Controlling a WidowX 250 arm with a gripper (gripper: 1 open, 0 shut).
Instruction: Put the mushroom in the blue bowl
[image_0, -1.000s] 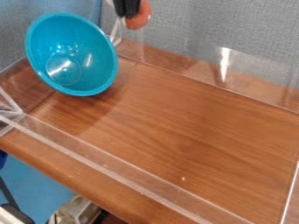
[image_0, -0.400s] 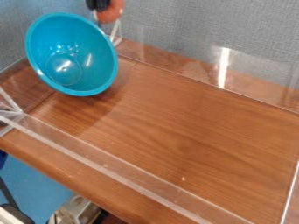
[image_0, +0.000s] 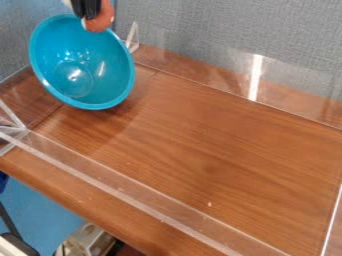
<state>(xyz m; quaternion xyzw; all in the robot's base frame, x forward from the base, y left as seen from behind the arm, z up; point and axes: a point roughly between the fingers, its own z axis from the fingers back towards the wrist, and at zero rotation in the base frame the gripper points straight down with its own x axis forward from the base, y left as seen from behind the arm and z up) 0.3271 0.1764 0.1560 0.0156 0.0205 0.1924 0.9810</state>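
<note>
Nearest the lens, one clear acrylic wall (image_0: 80, 178) runs along the front edge of the table, with a strip of blue floor and some pale clutter below it, too blurred to name.

Item: wooden tabletop (image_0: 201, 150), reddish-brown, glossy, grain running along its length; it catches light in soft streaks.

Item: further clear acrylic panels standing along the right and rear edges (image_0: 257, 75), upright, see-through, visible mostly by their bright edges.

Item: the blue bowl (image_0: 83, 62), at the far left of the table, tipped up so its smooth turquoise inside faces the camera; its lower rim rests on the wood, and reflections show in its hollow.

Item: my gripper (image_0: 94, 12), at the very top of the view, just above the bowl's upper rim, cut off by the picture's edge. Its fingers are clenched on the mushroom (image_0: 98, 19), of which only a small reddish-orange patch shows, hanging over the bowl's upper edge and not inside it.

Item: backdrop (image_0: 227, 30), a grey-blue textured wall behind the rear panel.
</note>
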